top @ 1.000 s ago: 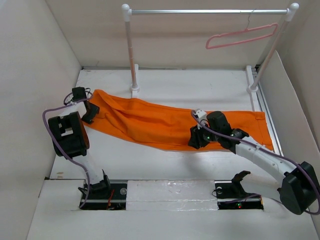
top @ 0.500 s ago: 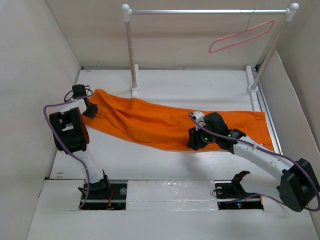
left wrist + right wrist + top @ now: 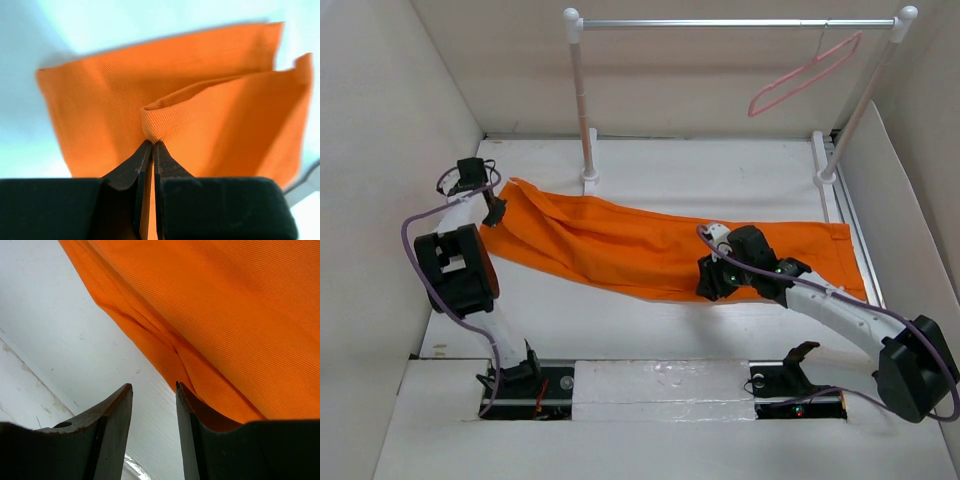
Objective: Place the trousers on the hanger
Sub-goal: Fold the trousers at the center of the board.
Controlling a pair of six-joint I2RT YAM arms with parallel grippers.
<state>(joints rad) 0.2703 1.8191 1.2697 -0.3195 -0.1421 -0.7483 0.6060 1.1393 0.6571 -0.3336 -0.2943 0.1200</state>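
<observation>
The right pincer [image 3: 152, 387] is spread at the near edge of the trousers [image 3: 620, 240], which lie across the bench [image 3: 720, 175] from left to right. The left pincer [image 3: 151, 143] pinches a raised fold at their left end. The hanger [image 3: 805, 75] hangs tilted from the far rail [image 3: 720, 22], near its right end.

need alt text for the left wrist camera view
The dark left tool is shut, pinching a raised fold of the orange trousers at the bottom centre. The cloth spreads out beyond it over the pale table.
</observation>
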